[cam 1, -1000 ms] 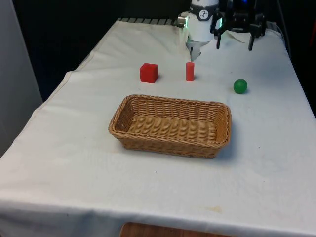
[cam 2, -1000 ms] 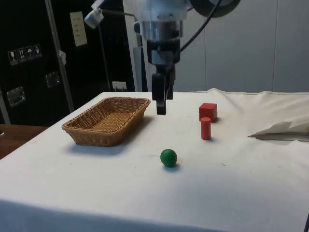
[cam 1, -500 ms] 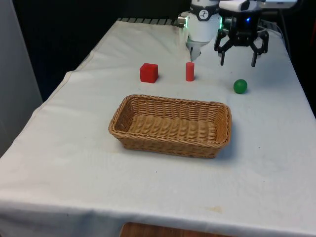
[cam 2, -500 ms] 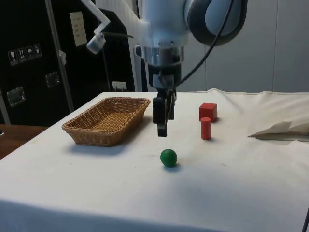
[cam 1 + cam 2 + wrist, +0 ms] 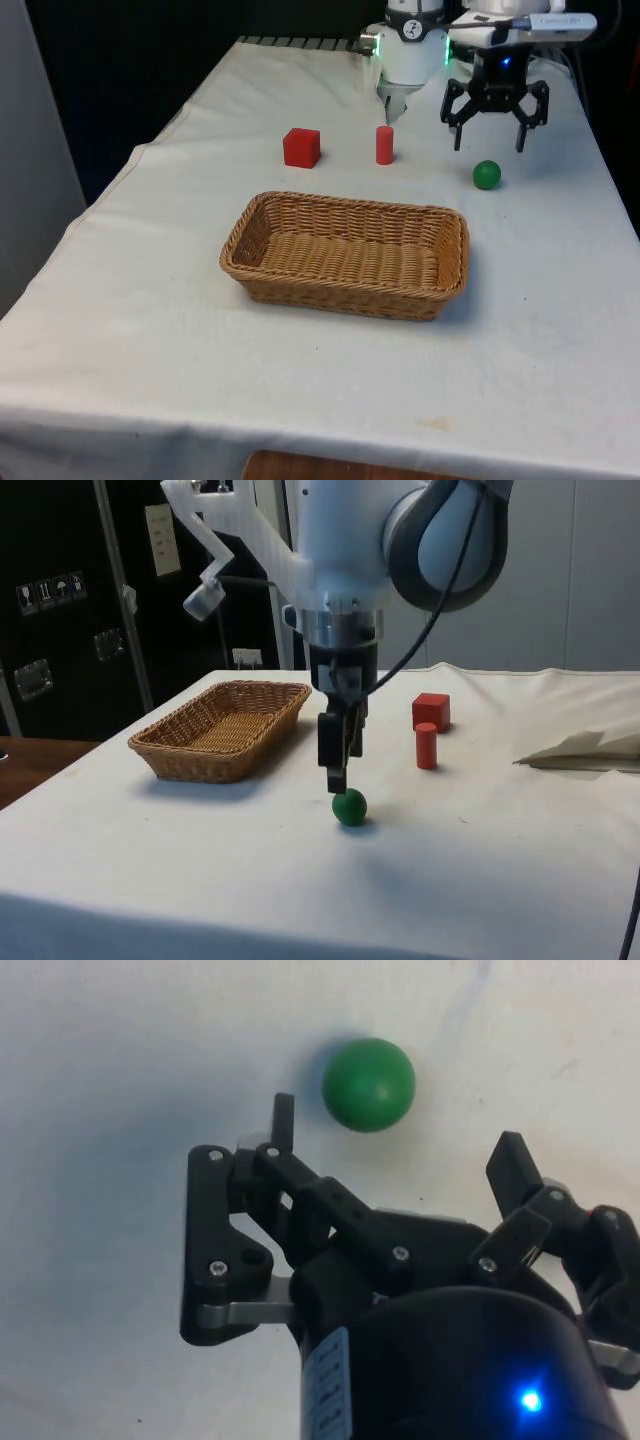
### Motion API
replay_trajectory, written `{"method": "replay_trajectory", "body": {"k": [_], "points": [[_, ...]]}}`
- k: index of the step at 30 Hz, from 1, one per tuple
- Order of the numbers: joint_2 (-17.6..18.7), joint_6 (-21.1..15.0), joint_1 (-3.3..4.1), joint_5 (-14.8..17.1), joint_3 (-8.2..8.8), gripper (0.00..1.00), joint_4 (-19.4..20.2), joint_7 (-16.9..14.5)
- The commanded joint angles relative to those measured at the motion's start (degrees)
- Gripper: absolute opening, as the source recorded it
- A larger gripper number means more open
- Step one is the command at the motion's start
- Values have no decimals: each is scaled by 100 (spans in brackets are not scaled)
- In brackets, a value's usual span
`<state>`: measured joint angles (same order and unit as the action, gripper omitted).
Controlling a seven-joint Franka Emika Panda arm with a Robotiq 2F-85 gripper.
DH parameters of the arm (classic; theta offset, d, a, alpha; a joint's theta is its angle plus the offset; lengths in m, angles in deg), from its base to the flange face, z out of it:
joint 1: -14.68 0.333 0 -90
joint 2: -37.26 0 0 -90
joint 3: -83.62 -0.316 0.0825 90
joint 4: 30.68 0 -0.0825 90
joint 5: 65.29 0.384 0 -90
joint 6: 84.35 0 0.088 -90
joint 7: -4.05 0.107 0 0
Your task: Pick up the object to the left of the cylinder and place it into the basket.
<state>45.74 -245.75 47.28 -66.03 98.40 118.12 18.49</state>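
claw [image 5: 487, 148] spread wide just above green ball [image 5: 486, 175]; risk: fingertip nudges it, ball rolls away across the cloth [image 5: 560, 300].

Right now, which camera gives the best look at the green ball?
The wrist view: the green ball lies large and unobstructed on the cloth beyond the open gripper. The front view and side view show it small, the gripper just above it.

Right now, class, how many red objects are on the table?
2. The red cube sits beyond the basket, toward the front view's left; the red cylinder stands upright to its right.
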Motion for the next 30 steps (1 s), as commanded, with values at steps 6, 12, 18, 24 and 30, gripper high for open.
{"method": "replay_trajectory", "body": {"k": [6,12,18,24,30], "points": [[235,-315,-69,435,-212,100,34,-241],[533,-521,-69,350,-201,100,0,-178],[642,-567,-17,246,-132,100,-11,-109],[659,-550,-6,212,-103,100,-23,-97],[665,-544,0,201,-92,45,-29,-92]]}}
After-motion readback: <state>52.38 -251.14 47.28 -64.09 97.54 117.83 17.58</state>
